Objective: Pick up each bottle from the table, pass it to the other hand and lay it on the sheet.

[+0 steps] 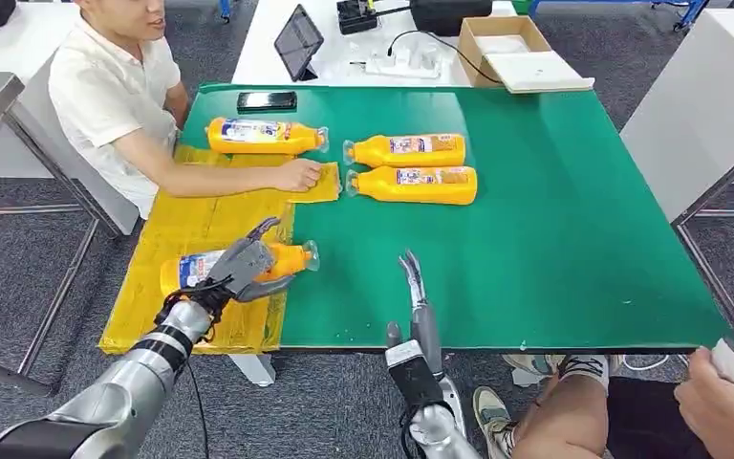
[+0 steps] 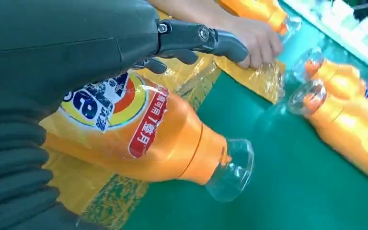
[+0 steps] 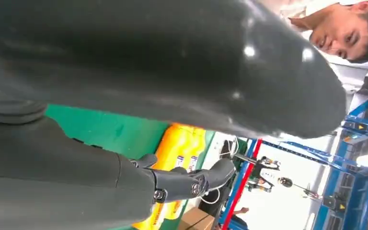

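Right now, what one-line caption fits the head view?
Left hand lays a bottle on the yellow sheet; right hand open, three bottles elsewhere on the table.

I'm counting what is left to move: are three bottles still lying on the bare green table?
No: two bottles lie wholly on the green table; the other two are on or overlapping the yellow sheet.

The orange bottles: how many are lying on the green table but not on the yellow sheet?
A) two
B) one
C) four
A: two bottles lie side by side on the bare green table, off the yellow sheet.
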